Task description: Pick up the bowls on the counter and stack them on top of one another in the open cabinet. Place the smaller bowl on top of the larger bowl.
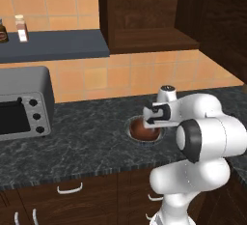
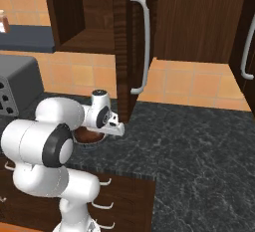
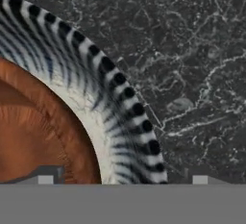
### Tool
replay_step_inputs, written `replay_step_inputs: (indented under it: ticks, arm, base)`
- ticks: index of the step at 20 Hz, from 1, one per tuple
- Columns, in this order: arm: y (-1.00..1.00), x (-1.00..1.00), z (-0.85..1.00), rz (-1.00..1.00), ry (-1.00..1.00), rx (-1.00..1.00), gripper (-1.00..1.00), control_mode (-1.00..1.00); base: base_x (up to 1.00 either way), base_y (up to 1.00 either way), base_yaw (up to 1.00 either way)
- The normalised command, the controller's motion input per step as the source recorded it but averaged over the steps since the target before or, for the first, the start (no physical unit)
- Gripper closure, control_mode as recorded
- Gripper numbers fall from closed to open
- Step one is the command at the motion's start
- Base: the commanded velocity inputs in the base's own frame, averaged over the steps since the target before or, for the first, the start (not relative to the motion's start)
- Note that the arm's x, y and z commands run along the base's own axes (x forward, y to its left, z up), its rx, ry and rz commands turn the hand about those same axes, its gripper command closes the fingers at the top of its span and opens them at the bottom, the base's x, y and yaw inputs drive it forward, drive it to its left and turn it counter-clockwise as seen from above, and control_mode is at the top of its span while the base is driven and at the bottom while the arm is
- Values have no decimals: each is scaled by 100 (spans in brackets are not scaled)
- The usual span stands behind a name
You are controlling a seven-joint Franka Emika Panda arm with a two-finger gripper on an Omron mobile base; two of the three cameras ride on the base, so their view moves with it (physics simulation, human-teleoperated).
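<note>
Landmark: dark marbled counter (image 1: pixel 87 127), running the whole width under the tiled wall.
Far left, above the counter: blue-grey wall shelf (image 1: pixel 53 45) carrying two small jars (image 1: pixel 20 28).
Left, on the counter: grey toaster oven (image 1: pixel 24 103), well apart from the bowls.
Middle of the counter: smaller bowl (image 1: pixel 143 129), reddish-brown, seen already nested inside the larger bowl (image 3: pixel 103 103), whose pale, dark-striped rim ringed it in the hand view.
Stacking: judged done, small bowl on top of large, but down on the counter, not up in the cabinet.
Left to do: judged that the nested pair had yet to be lifted from the counter to the shelf.
Tool: gripper (image 1: pixel 155 122) hung low, right over the bowls' far right rim; fingertips barely visible at the bottom of the hand view, so apart or together could not be told, nor any contact with a bowl.
Above the counter, right of middle: open cabinet (image 1: pixel 144 21), dark wood, flat shelf bare where visible.
Right of the recess: open cabinet door (image 2: pixel 124 52) with white handle (image 2: pixel 142 44), jutting out over the counter beside the bowls.
In the way: judged that the door edge crowded the lift path to the shelf.
</note>
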Motion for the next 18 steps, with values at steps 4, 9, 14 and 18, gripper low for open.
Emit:
replay_step_inputs:
  ticks: [4,9,14,18]
  arm:
    - [5,0,-13,0,0,0,100,-100]
    - [0,0,-22,0,0,-1,100,-100]
    - [0,-26,25,-5,-18,1,100,-100]
    - [0,-50,100,-15,-44,1,100,-100]
  base:
    - [0,0,0]
    - [0,0,0]
    - [0,0,0]
    - [0,0,0]
